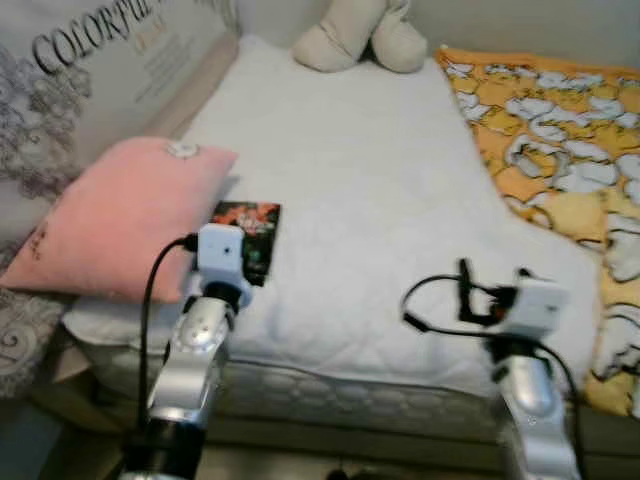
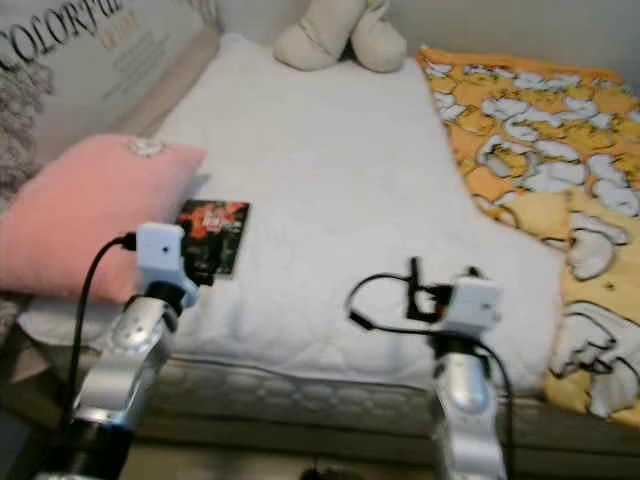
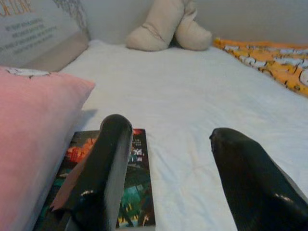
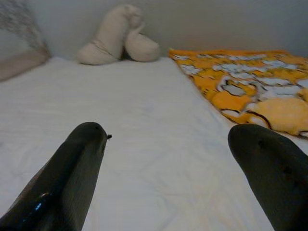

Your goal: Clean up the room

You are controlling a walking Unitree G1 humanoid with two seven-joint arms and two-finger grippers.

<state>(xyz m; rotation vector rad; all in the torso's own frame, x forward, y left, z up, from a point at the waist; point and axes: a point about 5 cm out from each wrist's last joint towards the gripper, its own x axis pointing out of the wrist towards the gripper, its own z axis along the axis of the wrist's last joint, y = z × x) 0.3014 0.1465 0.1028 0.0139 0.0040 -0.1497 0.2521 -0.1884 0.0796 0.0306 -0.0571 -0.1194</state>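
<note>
The left gripper (image 3: 166, 144) hovers wide open and empty over the dark book (image 1: 246, 240) beside the pink pillow (image 1: 120, 215); the right gripper (image 4: 168, 149) is open and empty too

Jaws apart, white bed (image 4: 144, 144) — orange blanket (image 4: 245, 82)

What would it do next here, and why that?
Probably move the open right gripper to the orange blanket: its fingers are empty, and the blanket lies close by on that side.
</note>
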